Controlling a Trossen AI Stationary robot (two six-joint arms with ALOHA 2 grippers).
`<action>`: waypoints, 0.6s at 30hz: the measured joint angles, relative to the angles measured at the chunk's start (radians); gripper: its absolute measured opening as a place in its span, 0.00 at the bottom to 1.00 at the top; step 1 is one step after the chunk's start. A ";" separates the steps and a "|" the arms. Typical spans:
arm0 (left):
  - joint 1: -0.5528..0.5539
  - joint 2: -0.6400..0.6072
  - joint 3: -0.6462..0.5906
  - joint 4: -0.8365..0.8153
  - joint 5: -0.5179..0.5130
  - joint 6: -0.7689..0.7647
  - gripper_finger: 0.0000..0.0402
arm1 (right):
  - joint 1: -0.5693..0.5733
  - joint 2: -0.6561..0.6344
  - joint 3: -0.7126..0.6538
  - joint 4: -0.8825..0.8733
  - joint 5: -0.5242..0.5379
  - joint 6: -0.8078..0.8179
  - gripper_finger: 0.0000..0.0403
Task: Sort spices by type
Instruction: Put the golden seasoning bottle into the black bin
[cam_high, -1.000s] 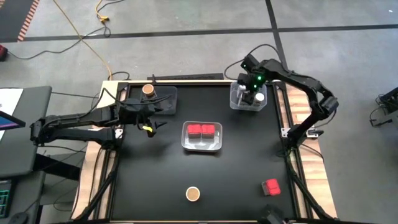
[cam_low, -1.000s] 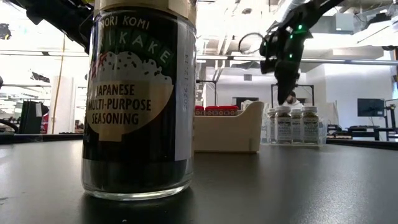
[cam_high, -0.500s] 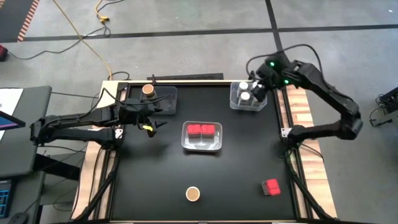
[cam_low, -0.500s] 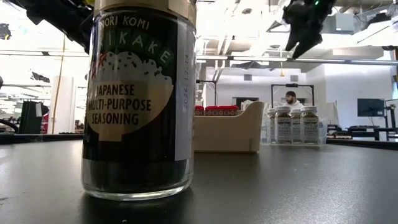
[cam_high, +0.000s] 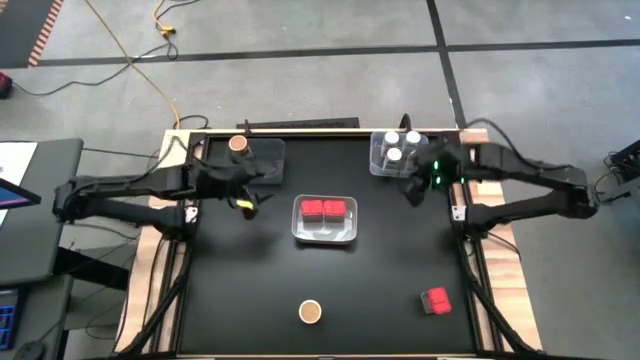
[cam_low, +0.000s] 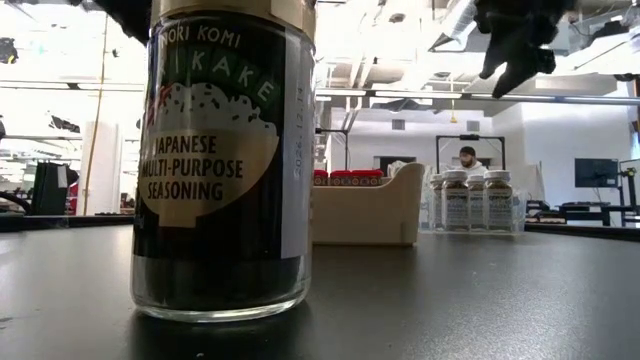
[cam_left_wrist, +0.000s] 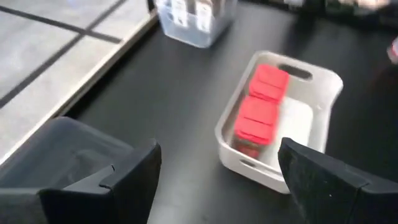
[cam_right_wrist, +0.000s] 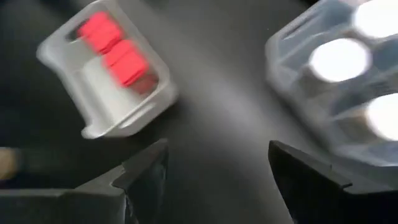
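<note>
Two red blocks (cam_high: 324, 209) lie in a white tray (cam_high: 325, 235) at the table's middle. A third red block (cam_high: 435, 300) sits on the table at the near right. White-lidded jars (cam_high: 398, 148) stand in a clear tray (cam_high: 378, 165) at the far right. One brown-topped jar (cam_high: 238, 145) stands in a clear tray at the far left. Another brown-topped jar (cam_high: 310, 312) stands alone near the front edge and fills the low view (cam_low: 220, 160). My left gripper (cam_left_wrist: 217, 149) hovers open and empty, left of the white tray. My right gripper (cam_right_wrist: 217, 149) hangs open and empty, just on the near side of the jar tray.
The far-left clear tray (cam_high: 268, 160) holds only the one jar. Wooden rails (cam_high: 470, 250) run along the table's sides. Bare black tabletop lies between the white tray and the front edge. A person (cam_low: 466, 157) shows far off in the room behind.
My right gripper has risen from over the white-lidded jars' tray. It has drawn back toward the table's near edge, rolling its wrist as it went. The jars stay in their tray. My left gripper has risen a little.
</note>
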 joint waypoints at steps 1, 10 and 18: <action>-0.039 0.036 0.028 -0.016 -0.026 -0.014 0.76 | 0.040 -0.014 -0.033 0.034 0.000 0.038 0.75; -0.378 0.337 0.294 -0.075 -0.214 -0.198 0.74 | 0.432 -0.012 -0.158 0.122 0.145 0.312 0.75; -0.580 0.607 0.594 -0.242 -0.270 -0.282 0.74 | 0.671 0.109 -0.159 0.121 0.233 0.467 0.75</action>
